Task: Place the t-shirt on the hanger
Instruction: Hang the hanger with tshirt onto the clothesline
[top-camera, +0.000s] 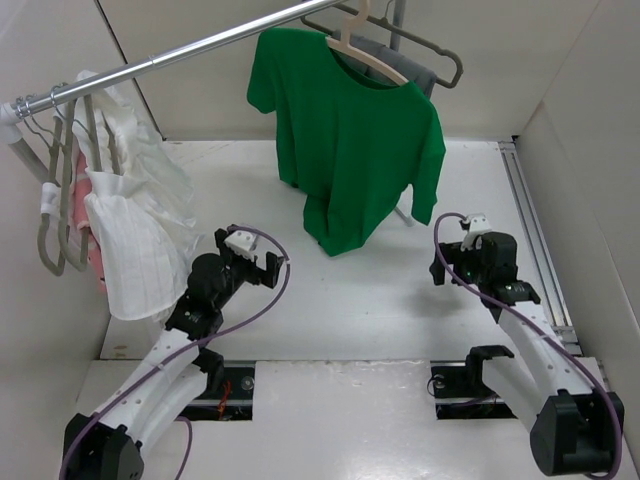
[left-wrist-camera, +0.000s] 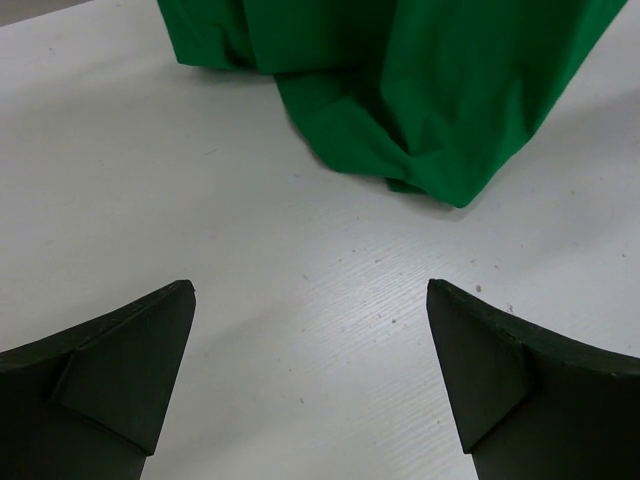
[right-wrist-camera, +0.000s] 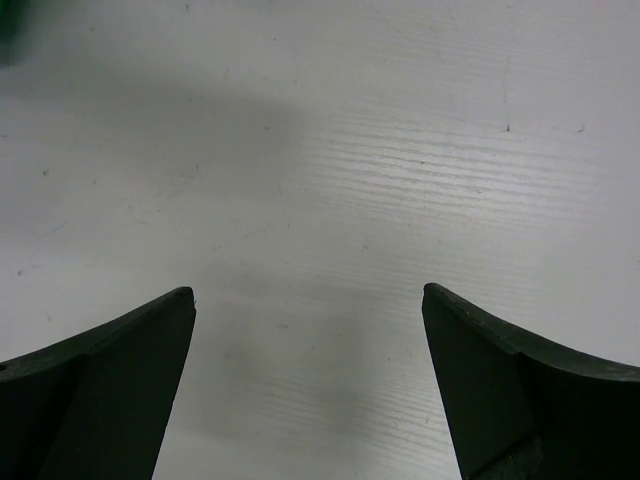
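White panel walls (top-camera: 590, 120) are boxing in a white table (top-camera: 340, 300) in the top external view, and a metal rail (top-camera: 180, 50) is running slantwise above its far side. The green t-shirt (top-camera: 350, 140) is hanging below that rail on the cream hanger (top-camera: 365, 55), whose shoulders are sitting inside the neck opening. The shirt's lower hem is reaching down to the table. A grey hanger (top-camera: 445, 60) carrying a grey cloth (top-camera: 420, 75) is hanging just behind it. Toward the rail's left end, white garments (top-camera: 140, 230) and a pink piece (top-camera: 78, 190) are hanging on more grey hangers (top-camera: 50, 225).

The left end effector (top-camera: 272, 265) is hovering low over the table to the left of the hem, near it but apart, with its jaws standing wide and nothing between them. The right end effector (top-camera: 443, 250) is hovering to the right of the hem, also apart from the cloth, with its jaws spread.

In the left wrist view, two dark fingers (left-wrist-camera: 120, 380) are standing far apart at the lower corners, with bare table showing between them. Ahead of them the t-shirt's hem is bunching in folds on the table, clear of the fingertips.

In the right wrist view, the fingers (right-wrist-camera: 110, 390) are likewise standing wide apart with only table between them. A sliver of green is showing at the top left corner, too small to say more. A soft shadow is lying across the upper left of the surface.
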